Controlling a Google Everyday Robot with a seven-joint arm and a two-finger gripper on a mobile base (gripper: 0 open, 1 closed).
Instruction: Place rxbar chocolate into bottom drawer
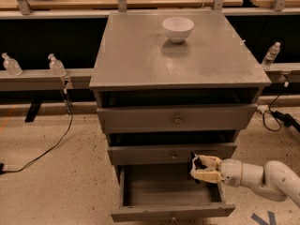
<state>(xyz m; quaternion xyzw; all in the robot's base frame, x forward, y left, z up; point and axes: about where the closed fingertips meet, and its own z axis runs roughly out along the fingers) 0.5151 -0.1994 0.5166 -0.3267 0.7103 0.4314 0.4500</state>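
The grey cabinet (140, 55) has three drawers. The bottom drawer (154, 213) is pulled out and its inside looks bare. My gripper (198, 168) comes in from the right on a white arm (262, 177). It is just below the middle drawer's front, over the right rear part of the open bottom drawer. Its tan fingers (208, 175) are closed on a small dark object, the rxbar chocolate (197, 163), which is mostly hidden between them.
A white bowl (178, 28) stands on the cabinet top near the back. Small clear bottles (56, 65) sit on a rail to the left and another one (271, 55) to the right. Cables (51, 144) lie on the floor on both sides.
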